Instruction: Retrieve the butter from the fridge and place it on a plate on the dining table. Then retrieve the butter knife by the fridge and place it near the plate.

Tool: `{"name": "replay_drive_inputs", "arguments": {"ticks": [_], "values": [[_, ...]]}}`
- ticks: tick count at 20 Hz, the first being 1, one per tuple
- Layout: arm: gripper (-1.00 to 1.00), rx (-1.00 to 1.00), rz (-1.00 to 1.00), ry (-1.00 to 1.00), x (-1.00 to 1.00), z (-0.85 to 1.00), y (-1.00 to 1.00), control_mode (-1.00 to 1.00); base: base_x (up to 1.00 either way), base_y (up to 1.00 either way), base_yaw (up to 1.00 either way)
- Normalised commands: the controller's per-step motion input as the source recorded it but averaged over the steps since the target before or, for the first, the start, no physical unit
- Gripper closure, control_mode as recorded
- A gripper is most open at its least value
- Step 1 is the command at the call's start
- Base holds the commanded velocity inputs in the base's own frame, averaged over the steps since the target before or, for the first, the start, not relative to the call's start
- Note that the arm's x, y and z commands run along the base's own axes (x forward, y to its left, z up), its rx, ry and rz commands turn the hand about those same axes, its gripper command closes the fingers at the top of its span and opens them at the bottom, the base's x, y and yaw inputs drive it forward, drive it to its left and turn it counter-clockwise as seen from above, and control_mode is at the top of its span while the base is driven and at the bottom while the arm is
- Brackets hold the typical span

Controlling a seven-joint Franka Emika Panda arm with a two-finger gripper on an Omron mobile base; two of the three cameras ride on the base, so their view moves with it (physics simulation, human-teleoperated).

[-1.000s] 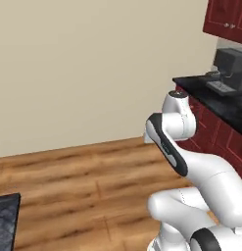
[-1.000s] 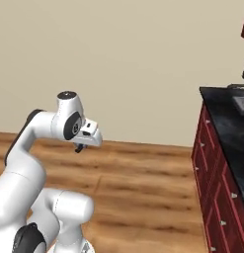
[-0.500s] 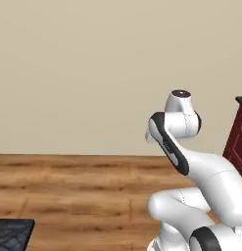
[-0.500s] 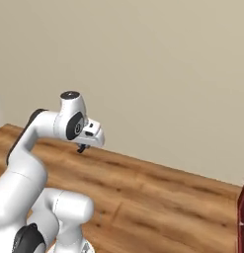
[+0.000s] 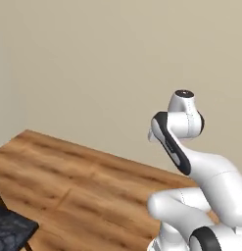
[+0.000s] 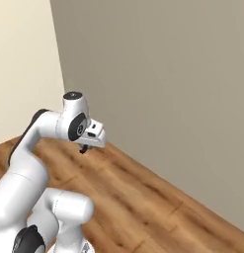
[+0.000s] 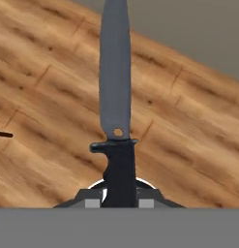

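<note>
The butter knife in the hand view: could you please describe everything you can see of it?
The butter knife has a long, flat, grey, metal-looking blade with a small round hole near its base, a short dark cross-guard, and a black handle. It points straight away from the camera, over the wooden floor and clear of it. The hand is shut on the handle, whose lower end is hidden between the fingers; nothing else touches the knife.

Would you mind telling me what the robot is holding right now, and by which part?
The butter knife, held by its dark handle, blade pointing away from the hand.
</note>
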Motion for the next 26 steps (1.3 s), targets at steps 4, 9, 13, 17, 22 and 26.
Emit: {"name": "replay_drive_inputs", "arguments": {"ticks": [4, 9, 13, 17, 22, 26], "values": [[1.0, 0.0, 0.0, 0.0, 0.0, 0.0, 0.0, 1.0, 0.61, -0.33, 0.8], [1.0, 0.0, 0.0, 0.0, 0.0, 0.0, 0.0, 1.0, 0.55, -0.42, 0.76], [1.0, 0.0, 0.0, 0.0, 0.0, 0.0, 0.0, 1.0, 0.57, -0.61, 0.71], [1.0, 0.0, 0.0, 0.0, 0.0, 0.0, 0.0, 1.0, 0.59, -0.67, 0.71], [1.0, 0.0, 0.0, 0.0, 0.0, 0.0, 0.0, 1.0, 0.54, -0.8, 0.68], [1.0, 0.0, 0.0, 0.0, 0.0, 0.0, 0.0, 1.0, 0.55, -0.78, 0.67]]}}
